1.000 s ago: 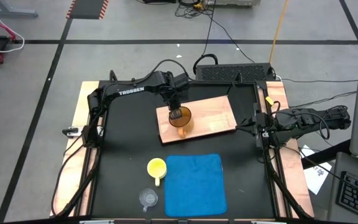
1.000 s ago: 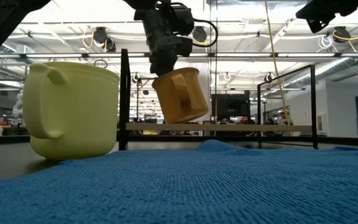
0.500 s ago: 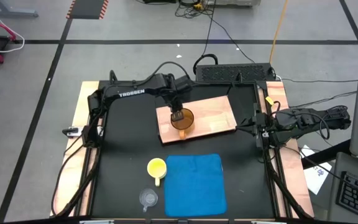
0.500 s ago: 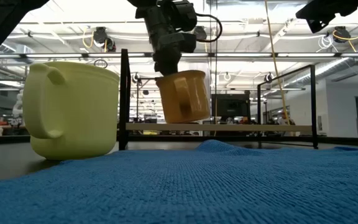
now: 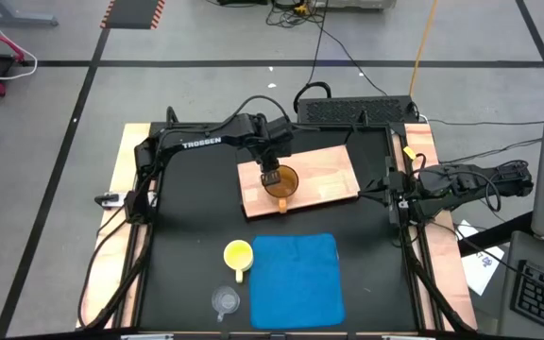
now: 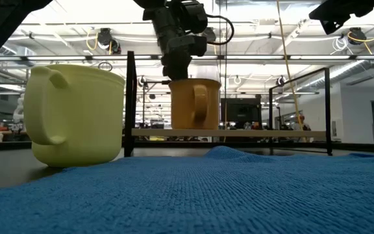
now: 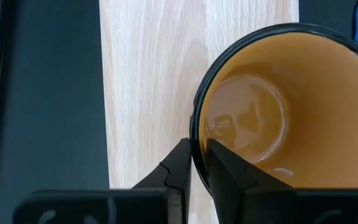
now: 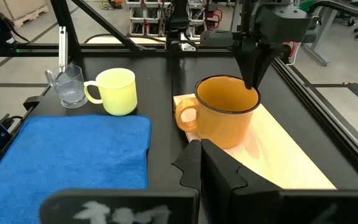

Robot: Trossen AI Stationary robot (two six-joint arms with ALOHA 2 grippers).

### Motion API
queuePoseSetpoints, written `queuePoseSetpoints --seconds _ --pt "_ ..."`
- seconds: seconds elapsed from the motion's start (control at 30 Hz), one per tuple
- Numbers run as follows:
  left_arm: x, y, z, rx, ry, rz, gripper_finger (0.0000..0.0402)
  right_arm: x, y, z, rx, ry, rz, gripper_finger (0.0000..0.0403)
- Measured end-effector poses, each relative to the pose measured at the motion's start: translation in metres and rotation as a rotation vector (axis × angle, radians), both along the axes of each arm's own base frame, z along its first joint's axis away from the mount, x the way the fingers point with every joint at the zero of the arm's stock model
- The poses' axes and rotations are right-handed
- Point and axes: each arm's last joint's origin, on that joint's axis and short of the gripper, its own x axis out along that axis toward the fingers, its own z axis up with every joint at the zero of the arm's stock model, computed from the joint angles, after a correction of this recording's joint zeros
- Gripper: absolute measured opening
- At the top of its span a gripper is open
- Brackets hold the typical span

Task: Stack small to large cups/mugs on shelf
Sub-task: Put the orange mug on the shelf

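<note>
Black table, wooden shelf at its far side; amber mug stands upright on the shelf's near-left part.
Release cleanly: part the fingers straight off the rim and lift vertically so the mug does not tip. Left gripper straddles the rim, fingers barely parted, near the wall. Right gripper waits closed at the table's right edge.

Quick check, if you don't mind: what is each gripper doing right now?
Left gripper: fingers astride the rim of the amber mug on the shelf; grip cannot be told.
Right gripper: shut, empty, at the table's right edge.
</note>
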Motion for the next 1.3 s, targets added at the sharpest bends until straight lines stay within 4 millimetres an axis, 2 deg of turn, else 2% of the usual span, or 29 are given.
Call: queuePoseSetpoints --seconds 0.17,0.43,0.57,1.03,1.3 --pt "0.000 0.001 0.000 0.003 -0.005 -0.007 0.0057 0.000 0.000 0.000 0.000 0.003 0.000 0.0000" --pt "0.001 0.000 0.000 -0.007 -0.013 -0.021 0.0126 0.000 0.000 -0.001 -0.001 0.008 0.000 0.0000" --pt "0.001 0.001 0.000 -0.007 -0.014 -0.020 0.0147 0.000 0.000 -0.001 -0.002 0.008 0.000 0.0000" --pt "-0.003 0.000 -0.001 -0.017 0.025 -0.024 0.0150 0.000 0.000 -0.001 -0.002 0.008 0.000 0.0000" --pt "-0.004 0.000 -0.016 -0.022 0.046 -0.023 0.0150 0.000 0.000 -0.001 -0.001 0.008 0.000 0.0000"
